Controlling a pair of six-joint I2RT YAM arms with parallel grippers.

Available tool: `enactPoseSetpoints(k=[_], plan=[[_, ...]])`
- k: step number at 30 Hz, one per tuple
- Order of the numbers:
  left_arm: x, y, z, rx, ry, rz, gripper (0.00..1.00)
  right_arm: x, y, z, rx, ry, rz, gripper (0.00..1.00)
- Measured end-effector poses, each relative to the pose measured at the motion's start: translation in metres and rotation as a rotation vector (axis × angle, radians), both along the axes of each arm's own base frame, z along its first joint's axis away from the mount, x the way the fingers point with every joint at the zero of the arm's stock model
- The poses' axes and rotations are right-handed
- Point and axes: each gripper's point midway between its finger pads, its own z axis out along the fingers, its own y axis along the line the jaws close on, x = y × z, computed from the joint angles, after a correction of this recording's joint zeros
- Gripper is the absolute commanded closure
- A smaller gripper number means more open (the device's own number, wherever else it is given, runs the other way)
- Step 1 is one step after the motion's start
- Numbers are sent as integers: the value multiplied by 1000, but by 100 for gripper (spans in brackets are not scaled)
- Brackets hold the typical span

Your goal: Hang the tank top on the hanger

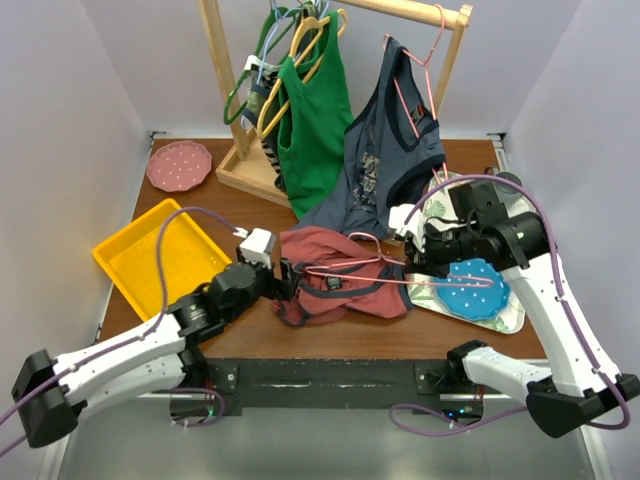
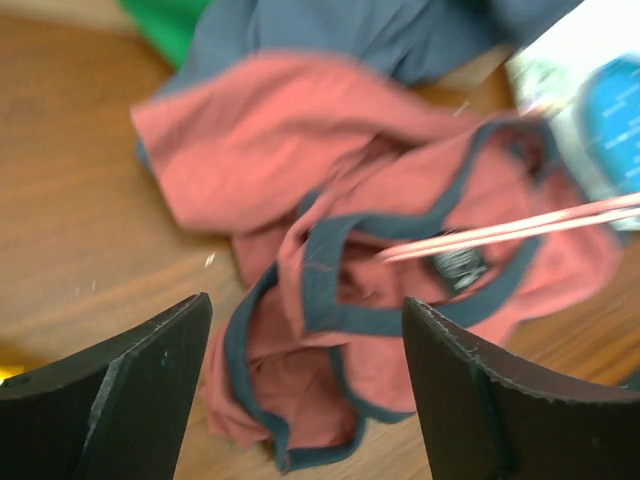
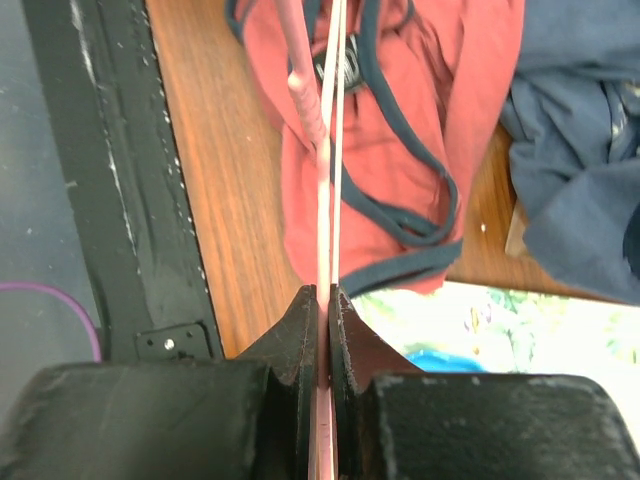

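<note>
The tabletop (image 1: 232, 205) is brown wood and carries all items listed below.

A wooden rack (image 1: 217, 70) stands at the far centre. It carries a green tank top (image 1: 315, 120) on the left and a navy tank top (image 1: 385, 150) on the right. The lower hem of the navy garment reaches the tabletop and touches the far edge of the task garment.

A yellow tray (image 1: 160, 262) lies at the near left. A patterned tray (image 1: 507, 320) lies at the near right, with a blue plate (image 1: 478, 290) on it. A pink plate (image 1: 179, 165) lies at the far left, well apart from the garments.

The tank top (image 1: 340, 295) is faded red with navy trim. It lies crumpled on the tabletop at the near centre, between the two arms, with its right edge just beside the patterned tray. The neck opening and its label face up.

The hanger (image 1: 400, 280) is thin pink wire. It lies roughly level across the upper side of the tank top, with its long axis running left to right. Its left end is at the neck opening near the label. Whether that end passes under the fabric cannot be determined.

The right pincer (image 1: 412, 262) is clamped on the right half of the hanger, above the near left edge of the patterned tray. The right wrist view shows both jaws pressed flat against the two pink wires.

The left pincer (image 1: 290, 275) stands with its jaws wide apart at the left edge of the tank top. It holds nothing. The trimmed fabric lies in the gap below the jaws.
</note>
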Motion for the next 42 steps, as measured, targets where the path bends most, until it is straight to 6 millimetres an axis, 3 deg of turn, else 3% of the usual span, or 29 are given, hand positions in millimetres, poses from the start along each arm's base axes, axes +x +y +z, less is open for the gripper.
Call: enactPoseSetpoints(k=[6, 9, 10, 12, 15, 25, 32, 33, 35, 36, 39, 42], plan=[[4, -2, -54, 156, 143, 29, 30, 0, -7, -9, -38, 17, -23, 100], [9, -4, -62, 200, 167, 45, 49, -1, -8, -17, -48, 38, -25, 100], [12, -7, -61, 207, 169, 49, 59, -1, -8, -19, -50, 44, -25, 100], [17, -12, -57, 210, 167, 51, 88, 0, -7, -23, -53, 61, -22, 100], [22, -19, -46, 203, 150, 39, 95, 3, -2, -32, -52, 97, -12, 100], [8, -30, -20, 150, 153, -65, 98, 16, 26, -58, 22, 218, 78, 100], [2, -51, 45, 49, 84, -178, 96, 33, 49, -56, 92, 277, 165, 100], [3, -54, 54, 34, 70, -186, 92, 35, 52, -55, 103, 279, 172, 100], [3, -59, 73, 10, 43, -206, 74, 37, 57, -51, 130, 280, 186, 100], [3, -60, 80, 9, 27, -218, 50, 37, 59, -47, 144, 275, 191, 100], [1, -60, 89, 50, -16, -264, 12, 37, 64, -36, 189, 247, 209, 100], [-3, -49, 92, 122, -60, -298, 0, 35, 66, -24, 220, 197, 222, 100]])
